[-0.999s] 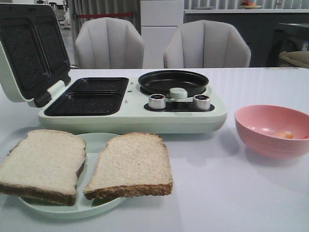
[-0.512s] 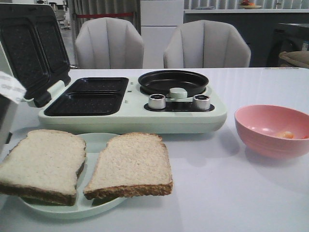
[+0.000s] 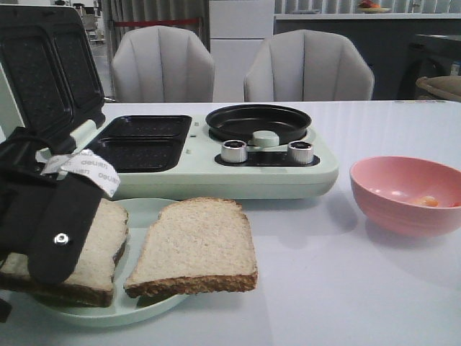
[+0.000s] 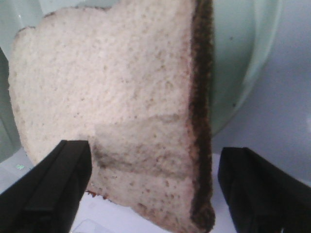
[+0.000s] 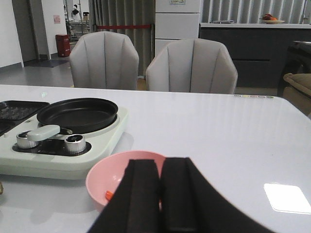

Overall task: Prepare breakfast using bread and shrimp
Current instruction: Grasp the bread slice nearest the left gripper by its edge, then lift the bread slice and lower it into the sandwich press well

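Pale green is the common colour here: a pale green plate [image 3: 144, 216] at the front of the white tabletop [image 3: 324, 288] carries both bread slices, and just behind it sits the pale green breakfast maker [image 3: 288, 176], lid [image 3: 43, 72] swung up and open.

Landmark: the breakfast maker.
- Sandwich plates [image 3: 140, 140] on its left half lie bare — presumably where the bread is meant to go, which is why the lid stands open.
- Round black pan [image 3: 259, 121] on its right half, bare as well; two metal knobs [image 3: 234, 151] sit in front of the pan.
- Pink bowl [image 3: 407, 193] to the maker's right, holding at least one small orange shrimp [image 3: 426, 201]; the rest of the bowl's floor is hidden by its rim.
- Left bread slice [image 4: 121, 97] and right bread slice [image 3: 194, 245] lie flat, side by side on the plate, directly in front of the maker.

Left gripper [image 4: 150, 189]: hangs over the left bread slice with its fingers [image 4: 48, 189] spread wide. In the wrist view the slice's near end sits between them, neither one touching the bread. Judgement: the spread is set to straddle the slice's near end for a pickup.

Right gripper [image 5: 160, 194]: fingers slightly apart, most likely holding something, held above the tabletop in front of the pink bowl — parked out of the way, I judge, until the shrimp's turn.

Task status, judged: nothing loaded in the maker yet.
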{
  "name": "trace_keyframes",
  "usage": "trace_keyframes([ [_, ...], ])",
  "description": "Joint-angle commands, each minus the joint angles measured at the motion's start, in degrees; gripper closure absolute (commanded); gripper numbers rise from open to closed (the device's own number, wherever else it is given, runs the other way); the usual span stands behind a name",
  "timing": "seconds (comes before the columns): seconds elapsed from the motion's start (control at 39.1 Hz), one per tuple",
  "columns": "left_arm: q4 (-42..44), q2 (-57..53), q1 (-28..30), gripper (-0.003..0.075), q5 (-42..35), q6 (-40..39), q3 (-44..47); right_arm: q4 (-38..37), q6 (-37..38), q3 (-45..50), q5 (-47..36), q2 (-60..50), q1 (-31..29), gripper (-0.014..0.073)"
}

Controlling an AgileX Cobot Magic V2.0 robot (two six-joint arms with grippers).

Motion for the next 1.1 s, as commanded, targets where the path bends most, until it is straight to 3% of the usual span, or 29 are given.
trace_keyframes([
  [0.0,1.7,-0.9,0.1,0.0139,0.5,-0.6,-1.5,-0.9,-0.4,-0.9,-5.1,-1.2,-0.3,0.0433],
  [0.08,1.9,-0.3,0.2,0.0188,0.6,-0.6,-1.5,-0.9,-0.4,-0.9,-5.1,-1.2,-0.3,0.0433],
  [0.23,2.7,1.3,0.8,0.0407,0.5,-0.6,-1.5,-0.9,-0.4,-0.9,-5.1,-1.2,-0.3,0.0433],
  [0.36,2.7,1.8,1.1,0.0530,1.3,-0.7,-1.5,-0.9,-0.4,-0.9,-5.1,-1.2,-0.3,0.0433],
  [0.59,2.9,0.1,1.1,0.0551,5.1,-0.7,-1.5,-0.9,-0.4,-0.9,-5.1,-1.2,-0.3,0.0433],
  [0.9,2.7,-11.4,0.4,0.0552,6.7,-0.7,-1.5,-0.9,-0.4,-0.9,-5.1,-1.2,-0.3,0.0433],
  [1.08,7.4,-17.2,0.4,0.0552,6.2,-0.7,-3.7,-0.9,-0.4,-0.9,-5.1,-1.2,-0.3,0.0433],
])
